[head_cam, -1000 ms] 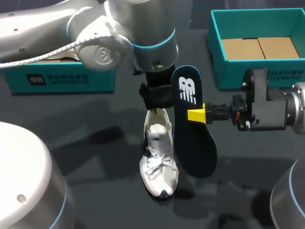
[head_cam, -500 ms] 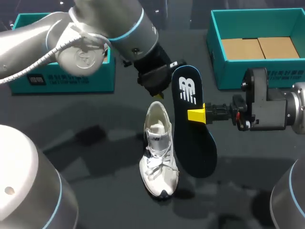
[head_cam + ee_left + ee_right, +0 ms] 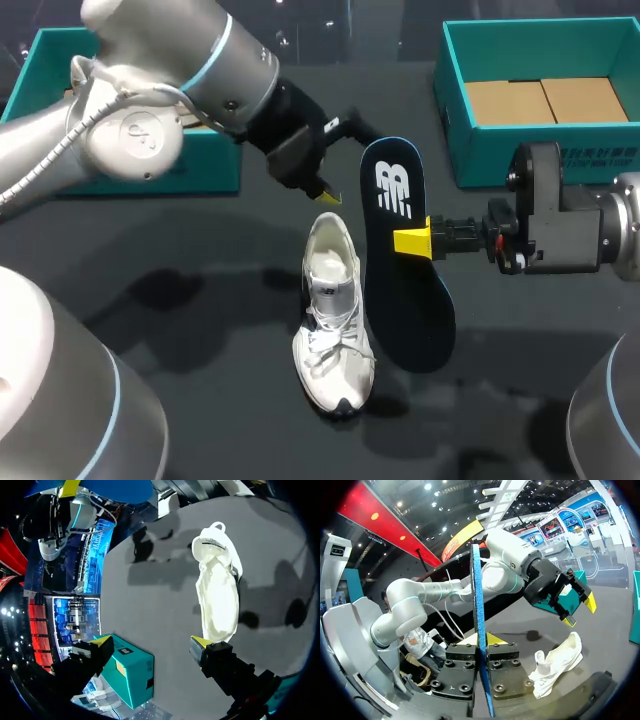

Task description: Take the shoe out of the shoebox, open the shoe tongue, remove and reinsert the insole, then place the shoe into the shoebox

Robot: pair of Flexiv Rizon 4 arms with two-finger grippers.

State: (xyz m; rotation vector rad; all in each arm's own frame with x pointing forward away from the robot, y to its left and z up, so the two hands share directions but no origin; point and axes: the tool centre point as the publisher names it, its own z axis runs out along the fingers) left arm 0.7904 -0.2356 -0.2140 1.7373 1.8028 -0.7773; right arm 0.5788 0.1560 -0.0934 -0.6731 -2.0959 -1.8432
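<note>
Your right gripper (image 3: pixel 412 241) is clamped on the long edge of the dark insole (image 3: pixel 405 300), holding it aloft just beside the shoe (image 3: pixel 332 330) and parallel to it, probably lined up for reinsertion. Your left gripper (image 3: pixel 151 642) hangs wide open and empty beyond the heel. The white shoe lies on the table (image 3: pixel 200 300), mouth gaping, laces loose

Dark table (image 3: pixel 200 310): white shoe (image 3: pixel 333 335), left teal shoebox (image 3: pixel 215 168), right teal shoebox (image 3: pixel 540 155)
</note>
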